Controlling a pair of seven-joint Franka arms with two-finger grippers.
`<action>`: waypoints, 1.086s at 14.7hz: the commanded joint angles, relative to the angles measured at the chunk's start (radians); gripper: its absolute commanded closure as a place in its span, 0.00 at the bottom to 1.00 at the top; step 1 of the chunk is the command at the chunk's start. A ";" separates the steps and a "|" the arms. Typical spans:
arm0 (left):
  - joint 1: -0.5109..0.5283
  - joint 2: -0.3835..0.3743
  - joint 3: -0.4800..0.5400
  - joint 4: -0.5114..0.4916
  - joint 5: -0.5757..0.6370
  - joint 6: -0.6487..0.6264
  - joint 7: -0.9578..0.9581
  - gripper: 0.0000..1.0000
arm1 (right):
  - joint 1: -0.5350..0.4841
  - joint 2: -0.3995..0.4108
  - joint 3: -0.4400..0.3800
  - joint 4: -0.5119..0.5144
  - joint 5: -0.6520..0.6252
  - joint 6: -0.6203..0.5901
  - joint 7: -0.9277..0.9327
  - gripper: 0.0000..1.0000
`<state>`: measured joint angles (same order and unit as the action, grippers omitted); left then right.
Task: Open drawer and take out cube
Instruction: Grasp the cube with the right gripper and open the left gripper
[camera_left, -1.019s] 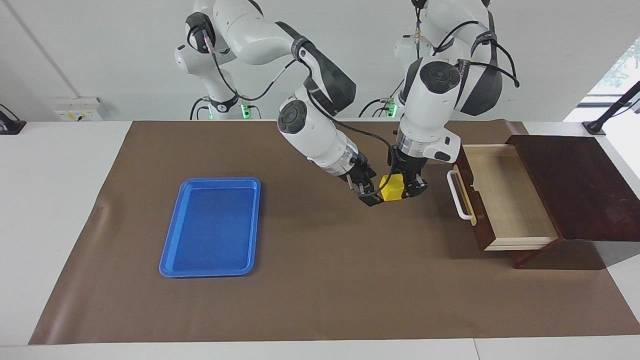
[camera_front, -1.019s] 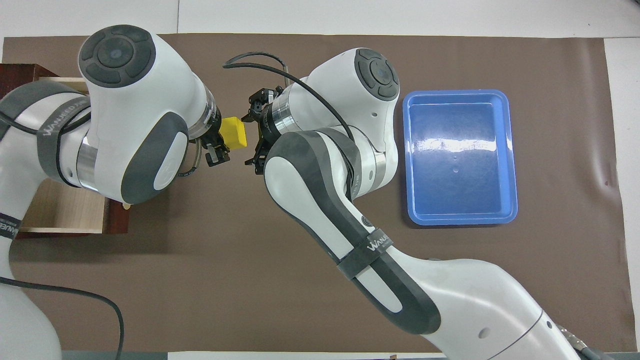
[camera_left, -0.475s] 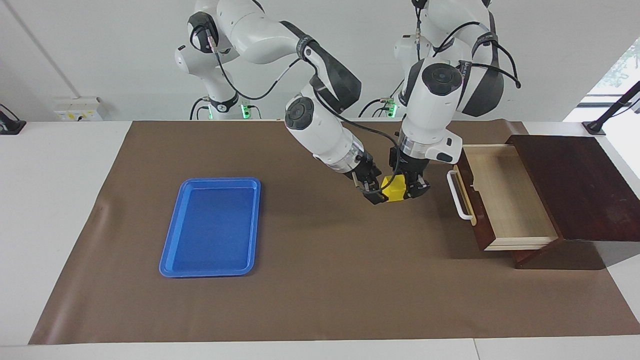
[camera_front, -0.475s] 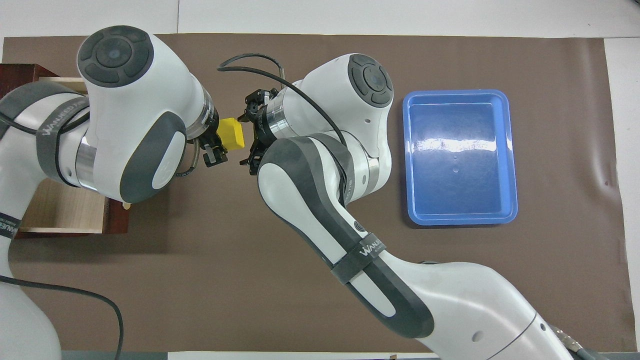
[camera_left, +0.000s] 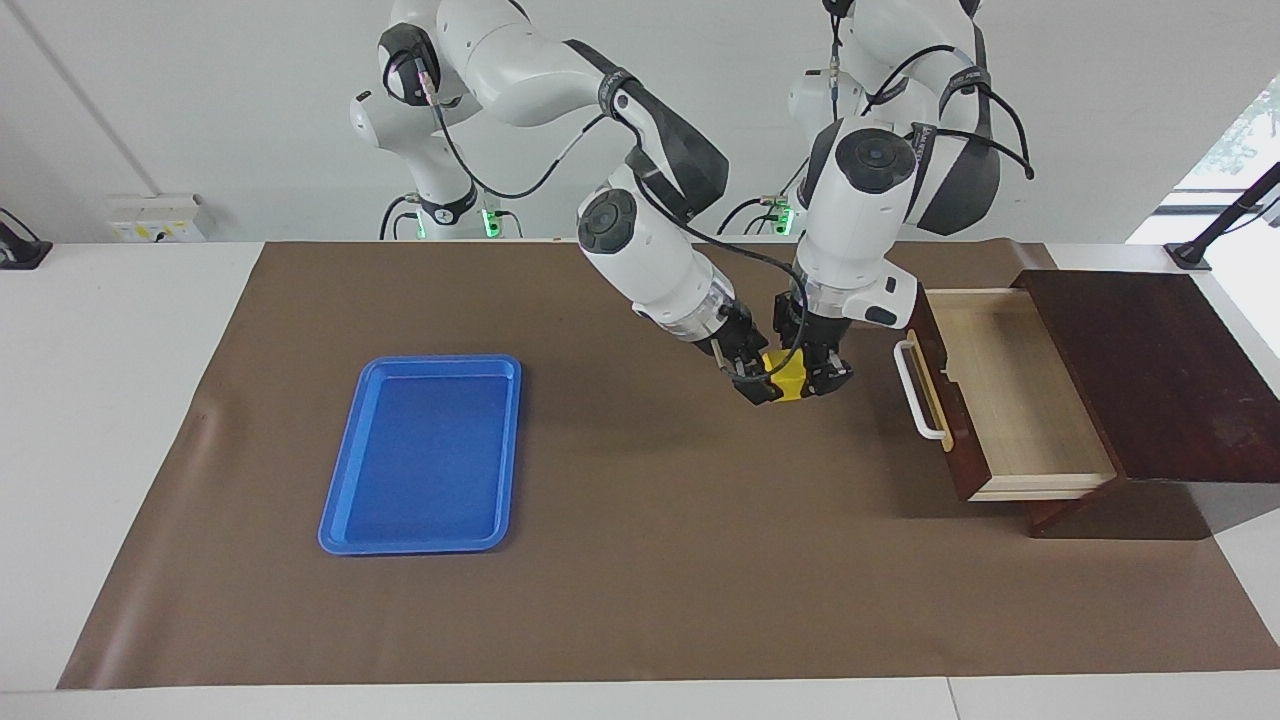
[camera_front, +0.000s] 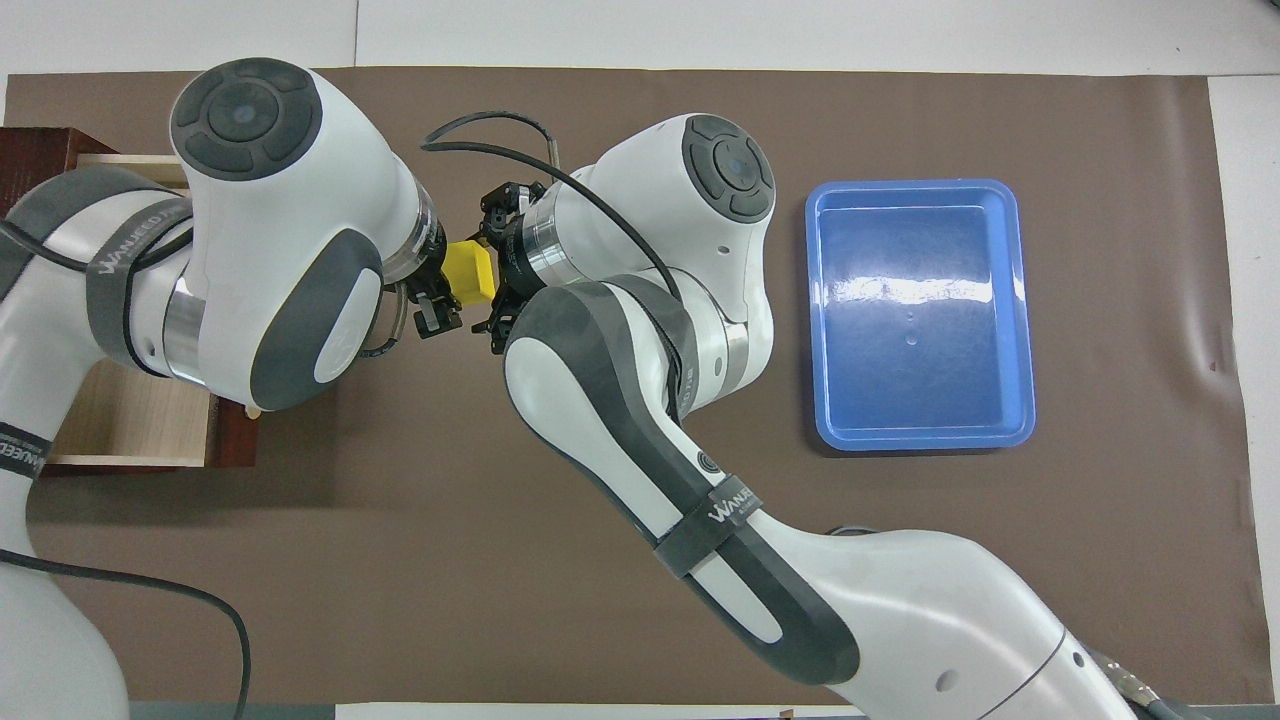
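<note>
I see the left gripper (camera_left: 815, 375) clamped on the yellow cube (camera_left: 787, 376), held in the air over the brown mat (camera_left: 640, 560), between the blue tray (camera_left: 420, 455) and the drawer (camera_left: 1000, 400). The right gripper (camera_left: 752, 372) has its fingers spread around the cube's tray-facing side; can't tell if they touch it. Drawer is pulled partly out of its dark wooden box (camera_left: 1150, 370) at the left arm's end of the table; pale interior holds nothing, white handle (camera_left: 915, 390) faces the cube. Tray is empty too, flat on the mat toward the right arm's end. Left arm's wrist drops near vertical onto the cube; right arm reaches across, forearm slanting down toward it. Mat covers most of the white table (camera_left: 110, 400); white wall (camera_left: 200, 100) at the robots' end
</note>
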<state>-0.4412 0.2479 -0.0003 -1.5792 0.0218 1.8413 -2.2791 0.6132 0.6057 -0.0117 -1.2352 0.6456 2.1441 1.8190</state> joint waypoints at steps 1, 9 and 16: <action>-0.013 -0.013 0.011 -0.019 -0.013 0.022 0.018 1.00 | 0.013 0.012 -0.007 0.022 -0.012 0.002 0.022 0.25; -0.021 -0.015 0.011 -0.021 -0.013 0.027 0.029 1.00 | 0.019 0.012 -0.004 0.022 -0.009 0.076 0.034 1.00; -0.019 -0.015 0.011 -0.021 -0.013 0.029 0.036 0.00 | 0.007 0.000 -0.008 0.022 -0.012 0.069 0.039 1.00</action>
<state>-0.4499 0.2460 0.0028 -1.5835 0.0237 1.8552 -2.2429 0.6158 0.6072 -0.0180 -1.2305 0.6447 2.1843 1.8233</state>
